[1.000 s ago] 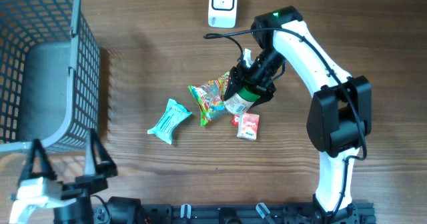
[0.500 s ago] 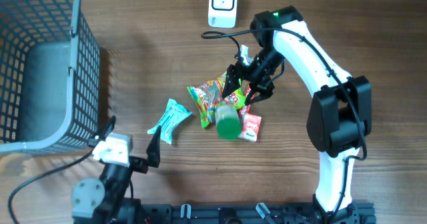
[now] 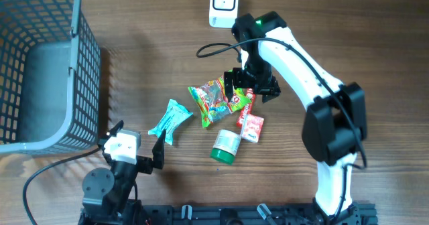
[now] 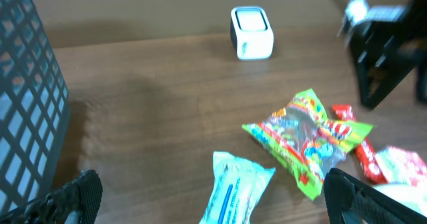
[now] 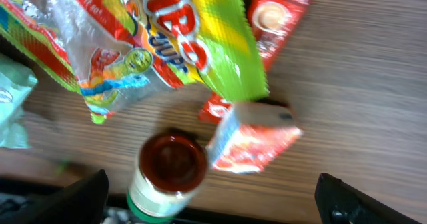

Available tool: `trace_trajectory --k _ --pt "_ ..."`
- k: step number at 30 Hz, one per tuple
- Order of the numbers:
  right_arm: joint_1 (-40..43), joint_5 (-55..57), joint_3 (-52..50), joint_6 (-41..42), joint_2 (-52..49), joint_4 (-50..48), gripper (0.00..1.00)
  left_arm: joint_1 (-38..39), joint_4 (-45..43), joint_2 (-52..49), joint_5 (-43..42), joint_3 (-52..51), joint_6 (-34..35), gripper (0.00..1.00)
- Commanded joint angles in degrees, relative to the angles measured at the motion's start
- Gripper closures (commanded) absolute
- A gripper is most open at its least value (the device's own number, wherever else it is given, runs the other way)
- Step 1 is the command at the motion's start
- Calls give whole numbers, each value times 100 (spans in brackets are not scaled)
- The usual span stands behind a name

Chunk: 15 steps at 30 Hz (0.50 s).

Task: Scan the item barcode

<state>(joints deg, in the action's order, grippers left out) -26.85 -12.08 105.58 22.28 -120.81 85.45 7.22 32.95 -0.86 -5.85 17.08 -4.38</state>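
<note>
The right claw [image 3: 251, 91] hangs spread wide and empty over the far side of the candy bag [image 3: 213, 99], having let go of the green-lidded jar [image 3: 225, 146] it was carrying a second ago. Nearest the table's [image 3: 335, 24] front edge, to the near left of the bag, the left claw [image 3: 137, 141] has swung in and also stands open, holding nothing. A little farther in, the jar lies on its side on the bag's near side, lid toward the front. It sits just beside a red-and-white packet [image 3: 250, 126], after dropping and rolling away from the bag. A teal packet [image 3: 170, 120] lies to the bag's left, and a red sachet [image 3: 242, 101] sits at its right edge, under the right claw. The basket [image 3: 40, 64] is well off to the bag's left. The scanner [image 3: 223, 4] stands beyond the bag at the far edge, well apart from the jar. The jar looks like the item meant for scanning, so it likely has to be picked up again before its barcode can face the scanner.
</note>
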Motion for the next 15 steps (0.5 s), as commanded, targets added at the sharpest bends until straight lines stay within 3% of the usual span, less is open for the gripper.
trace_trajectory --k 1,6,11,15 --pt "-109 704 146 319 1438 109 0 33 52 -4 317 -179 -142 0" --pt "-415 876 50 501 3034 275 0 33 52 -4 442 -636 -138 0" --pt "-898 1121 -785 2750 3648 632 0 33 68 -7 444 -828 -138 0" --pt "-1178 356 -2280 3318 3626 -258 0 33 70 -7 442 -828 -138 0"
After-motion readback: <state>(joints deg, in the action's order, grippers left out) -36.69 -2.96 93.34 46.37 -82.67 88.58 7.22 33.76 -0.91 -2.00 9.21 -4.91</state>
